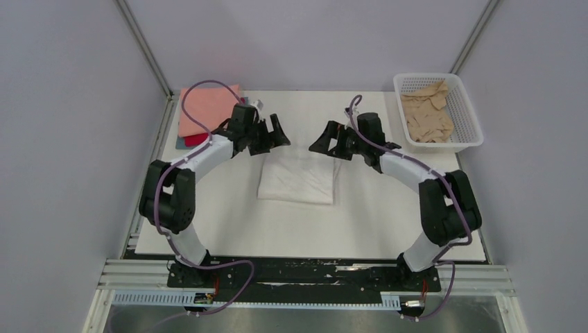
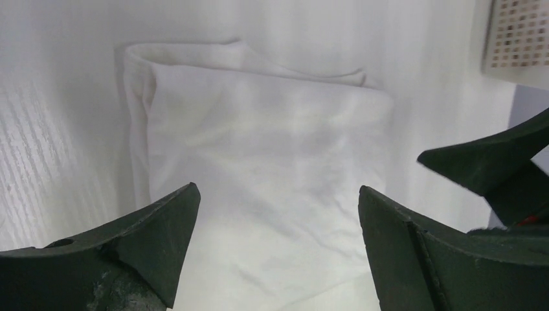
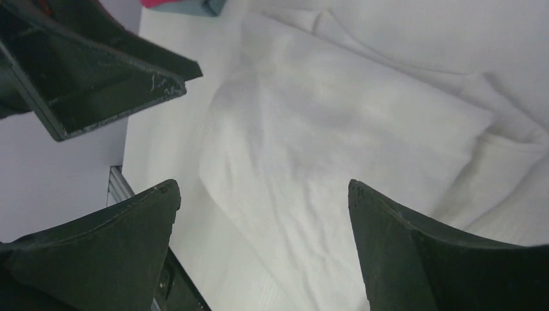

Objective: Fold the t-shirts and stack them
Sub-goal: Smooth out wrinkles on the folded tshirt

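Observation:
A white t-shirt (image 1: 298, 177) lies folded into a rectangle in the middle of the table; it also fills the left wrist view (image 2: 259, 149) and the right wrist view (image 3: 336, 136). My left gripper (image 1: 276, 130) hovers open over its far left corner, with nothing between the fingers (image 2: 277, 194). Facing it, my right gripper (image 1: 320, 139) stands open above the far right corner, also empty (image 3: 264, 191). A folded salmon-pink t-shirt (image 1: 204, 111) tops a stack at the far left, with red (image 1: 196, 139) and grey-blue edges below. A tan-beige t-shirt (image 1: 428, 114) lies crumpled in the basket.
The white lattice basket (image 1: 471, 118) stands at the far right corner of the table. Grey walls close in both sides and the back. A black rail runs along the table's near edge by the arm bases.

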{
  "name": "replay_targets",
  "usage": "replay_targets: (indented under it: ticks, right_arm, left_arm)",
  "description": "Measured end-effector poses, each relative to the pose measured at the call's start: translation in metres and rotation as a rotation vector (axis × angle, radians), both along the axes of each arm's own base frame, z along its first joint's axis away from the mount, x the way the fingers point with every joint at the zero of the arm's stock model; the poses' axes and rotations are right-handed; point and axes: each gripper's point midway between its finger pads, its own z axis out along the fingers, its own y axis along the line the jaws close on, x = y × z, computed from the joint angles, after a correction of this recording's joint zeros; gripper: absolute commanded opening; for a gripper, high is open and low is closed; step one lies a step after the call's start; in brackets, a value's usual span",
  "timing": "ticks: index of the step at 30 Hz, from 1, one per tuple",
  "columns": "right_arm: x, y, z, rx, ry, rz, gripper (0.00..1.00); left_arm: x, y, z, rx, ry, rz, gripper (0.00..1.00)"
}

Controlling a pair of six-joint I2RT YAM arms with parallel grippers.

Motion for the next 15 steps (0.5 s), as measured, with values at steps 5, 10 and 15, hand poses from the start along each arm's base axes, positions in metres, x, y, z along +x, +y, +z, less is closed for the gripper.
replay_targets:
  ticks: [5,10,15]
  right_arm:
    - [-0.06,0.029,0.035,0.082,-0.091,0.14,1.0]
    - [-0.108,0.043,-0.001,0.156,0.013,0.236,1.0]
    - [-0.125,0.027,-0.055,0.121,0.143,0.178,1.0]
  left_arm:
    - [-0.019,-0.007,0.055,-0.077,-0.124,-0.05,1.0]
    - [-0.061,-0.027,0.031,-0.151,-0.07,-0.154,1.0]
    - [-0.091,-0.027,-0.044,-0.131,0.119,-0.164,1.0]
